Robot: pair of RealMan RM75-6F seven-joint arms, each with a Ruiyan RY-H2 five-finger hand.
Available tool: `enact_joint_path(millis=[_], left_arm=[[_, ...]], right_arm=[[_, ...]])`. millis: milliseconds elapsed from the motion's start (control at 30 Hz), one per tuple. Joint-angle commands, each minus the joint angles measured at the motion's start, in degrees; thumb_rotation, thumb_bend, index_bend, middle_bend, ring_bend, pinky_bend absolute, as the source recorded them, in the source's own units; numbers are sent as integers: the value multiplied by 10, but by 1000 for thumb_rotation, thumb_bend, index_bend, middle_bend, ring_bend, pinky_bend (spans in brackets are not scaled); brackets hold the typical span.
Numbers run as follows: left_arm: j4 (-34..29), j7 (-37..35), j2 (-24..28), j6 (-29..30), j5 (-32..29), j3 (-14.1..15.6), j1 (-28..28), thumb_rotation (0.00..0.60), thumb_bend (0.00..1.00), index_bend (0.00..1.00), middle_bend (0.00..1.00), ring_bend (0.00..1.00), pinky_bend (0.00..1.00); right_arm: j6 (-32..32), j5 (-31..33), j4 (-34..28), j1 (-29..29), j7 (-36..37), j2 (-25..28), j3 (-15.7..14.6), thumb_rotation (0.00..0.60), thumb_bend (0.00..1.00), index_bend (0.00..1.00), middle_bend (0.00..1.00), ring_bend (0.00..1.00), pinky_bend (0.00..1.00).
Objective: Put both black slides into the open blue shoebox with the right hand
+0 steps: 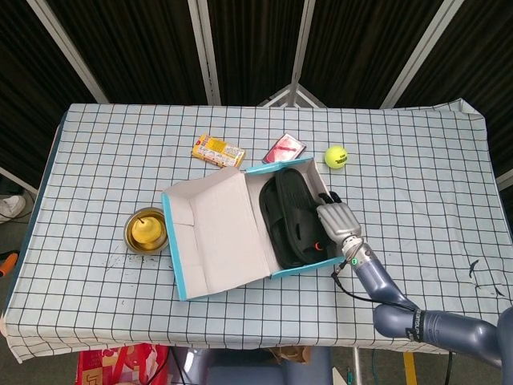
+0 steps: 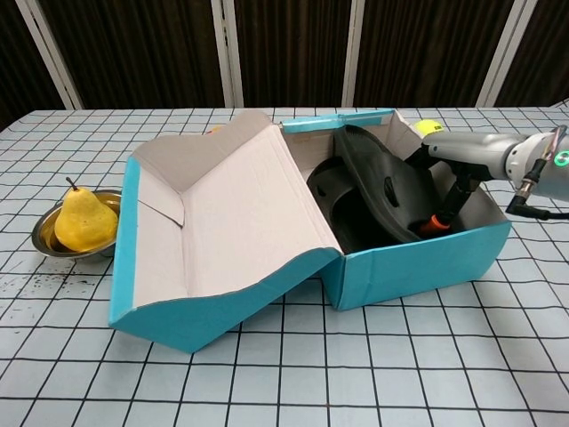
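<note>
A counter draped in a pale blue cloth with a black grid [image 1: 417, 172] fills the middle of the head view. Behind it, across the upper frame, hangs a black pleated curtain [image 1: 120, 48] crossed by slanting white metal bars [image 1: 204, 48].
</note>
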Motion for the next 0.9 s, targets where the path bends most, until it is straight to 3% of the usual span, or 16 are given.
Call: enact_joint_path(millis=[33, 167, 467, 900], left_arm=[[0, 0, 0, 1, 0, 0, 0, 600, 320, 0, 0, 0, 68], [0, -2, 1, 2, 0, 0, 1, 600, 320, 0, 0, 0, 68], [0, -3, 1, 3, 1, 0, 1, 600, 319, 0, 0, 0, 68], [2, -7, 1, 4, 2, 0, 2, 600, 320, 0, 0, 0, 68]], right_arm=[[0, 6, -7, 1, -4, 4, 1, 600, 198, 490, 412, 92, 0], [-6, 17, -19, 4, -11, 16, 1, 600, 198, 420, 374, 88, 0], [-36, 64, -61, 28, -47, 58, -8, 600, 198, 213, 150, 0, 0], [-28, 110, -114, 59, -83, 105, -15, 600, 199, 149, 101, 0, 0]])
